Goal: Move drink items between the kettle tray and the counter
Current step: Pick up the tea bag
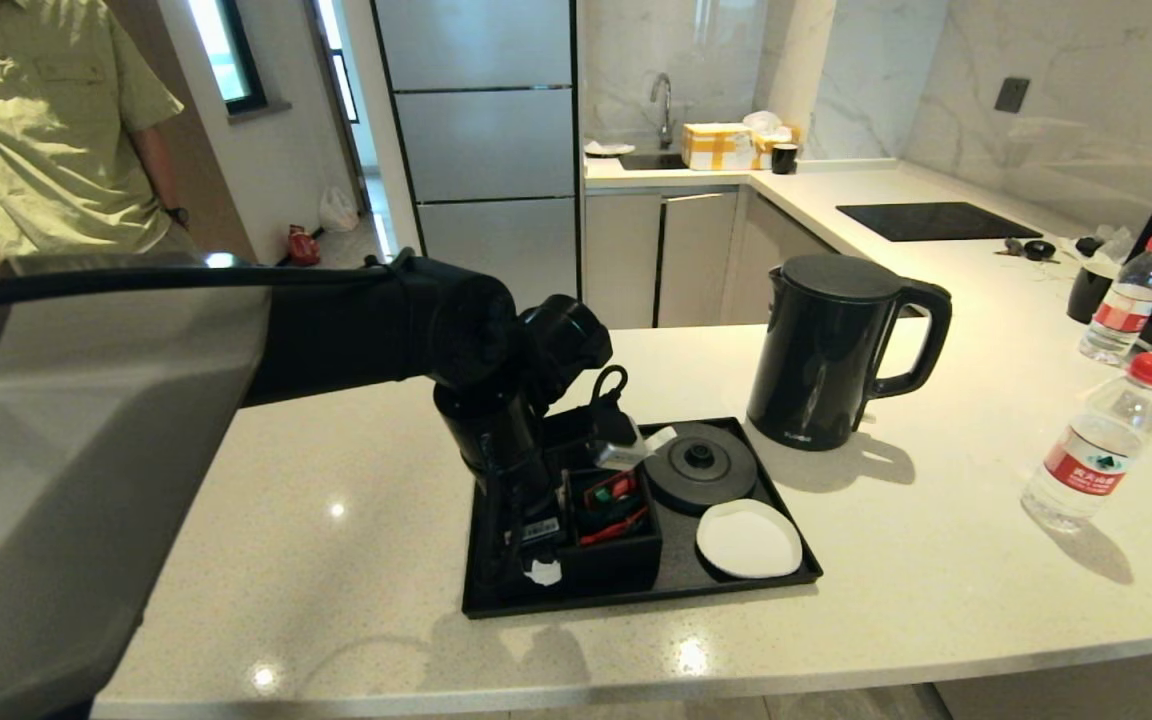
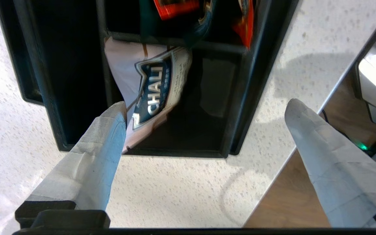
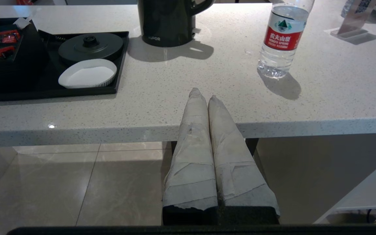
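Observation:
My left gripper hangs open over the front corner of the black kettle tray. One of its fingertips is above the edge of the pink-and-black sachet, which leans inside a small compartment. The other fingertip is outside the tray, over the counter. In the head view the left gripper points down into the tray and hides the sachet. The black kettle stands on the counter, off its round base. A red-capped bottle stands at the right. My right gripper is shut and empty at the counter's front edge.
Red-and-green packets fill the compartment next to the sachet's. A white coaster lies in the tray. A second bottle and small items stand far right, the black hob behind. A person stands at far left.

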Available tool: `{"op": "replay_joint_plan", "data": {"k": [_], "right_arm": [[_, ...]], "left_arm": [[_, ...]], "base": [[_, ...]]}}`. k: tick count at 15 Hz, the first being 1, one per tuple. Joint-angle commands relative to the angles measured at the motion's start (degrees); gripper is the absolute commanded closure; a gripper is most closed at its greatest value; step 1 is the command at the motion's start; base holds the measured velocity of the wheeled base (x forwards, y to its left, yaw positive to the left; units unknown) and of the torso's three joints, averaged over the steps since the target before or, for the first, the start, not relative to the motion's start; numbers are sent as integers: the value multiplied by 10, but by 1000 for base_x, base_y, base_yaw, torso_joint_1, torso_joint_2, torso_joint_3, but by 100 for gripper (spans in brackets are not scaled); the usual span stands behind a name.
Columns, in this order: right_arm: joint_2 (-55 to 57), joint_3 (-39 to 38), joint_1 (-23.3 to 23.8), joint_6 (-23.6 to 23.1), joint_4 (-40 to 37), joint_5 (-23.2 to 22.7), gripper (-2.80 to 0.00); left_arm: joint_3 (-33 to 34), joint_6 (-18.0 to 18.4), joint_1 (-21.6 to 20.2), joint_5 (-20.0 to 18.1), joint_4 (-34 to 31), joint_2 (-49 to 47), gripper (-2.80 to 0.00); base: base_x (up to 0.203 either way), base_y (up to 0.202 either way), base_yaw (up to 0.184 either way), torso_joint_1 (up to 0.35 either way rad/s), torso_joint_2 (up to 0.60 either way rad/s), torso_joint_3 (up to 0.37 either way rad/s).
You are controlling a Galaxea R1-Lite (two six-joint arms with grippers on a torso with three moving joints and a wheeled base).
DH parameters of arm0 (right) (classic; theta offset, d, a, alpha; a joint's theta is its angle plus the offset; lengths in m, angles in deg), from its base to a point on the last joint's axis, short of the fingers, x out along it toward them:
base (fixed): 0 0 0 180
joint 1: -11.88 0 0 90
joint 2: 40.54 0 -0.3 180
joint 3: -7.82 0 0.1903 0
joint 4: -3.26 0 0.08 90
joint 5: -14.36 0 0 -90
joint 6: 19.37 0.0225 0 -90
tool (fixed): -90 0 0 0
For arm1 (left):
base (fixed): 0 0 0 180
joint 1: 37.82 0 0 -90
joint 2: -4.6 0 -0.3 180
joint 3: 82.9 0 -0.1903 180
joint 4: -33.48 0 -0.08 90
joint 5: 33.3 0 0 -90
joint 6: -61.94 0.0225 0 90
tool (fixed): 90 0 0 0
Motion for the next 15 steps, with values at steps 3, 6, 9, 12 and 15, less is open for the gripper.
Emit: {"op": "replay_joint_plan", "data": {"k": [3,6,9,12,15], "right_arm": [[1,0,0,0,0,0,0],[1,0,0,0,0,0,0],[1,0,0,0,0,0,0],[1,0,0,0,0,0,0],[1,0,0,0,0,0,0]], "left_arm": [[-4,2,0,-1,-10,4,-280],[-4,2,0,-1,-7,-3,-280],[-5,2,0,0,-6,-5,-280],[-5,2,0,0,-4,-13,0],[-5,2,0,1,-3,-15,0]], "base": [[0,0,0,0,0,0],[0,0,0,0,0,0],[0,0,0,0,0,0],[0,0,0,0,0,0],[0,0,0,0,0,0]]}}
